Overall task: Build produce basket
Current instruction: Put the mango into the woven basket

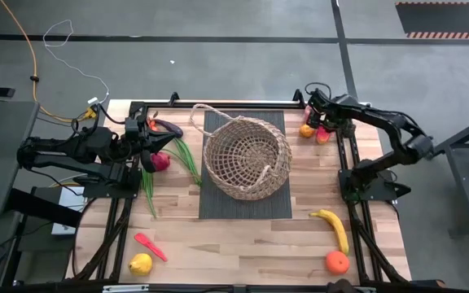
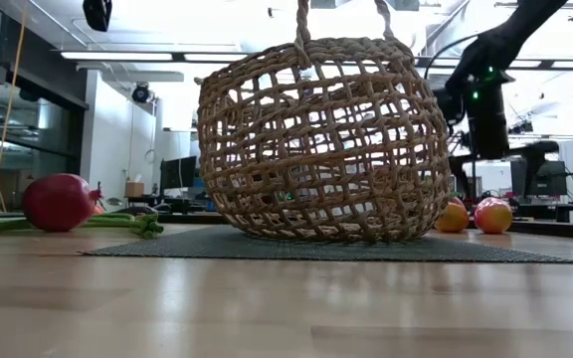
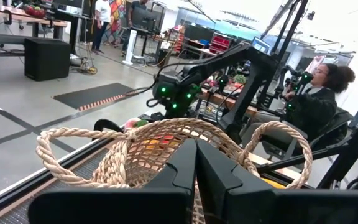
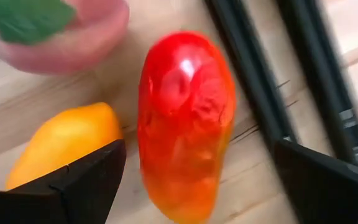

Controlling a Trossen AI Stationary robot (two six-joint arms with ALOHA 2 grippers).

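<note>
Round tan open-weave wicker basket — empty, on dark mat, counter centre. Right tool — fingers spread around red-orange pepper-like fruit, far right corner. Left tool — pressed together, beside basket.

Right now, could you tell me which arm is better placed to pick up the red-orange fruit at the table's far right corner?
The right arm: its open right gripper already straddles the red-orange fruit, while the left gripper sits beside the basket.

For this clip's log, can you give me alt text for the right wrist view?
The right gripper is open, its dark fingers on either side of a glossy red-orange fruit lying on the wooden table. An orange-yellow fruit lies beside it, with a pink fruit bearing a green leaf past that.
</note>
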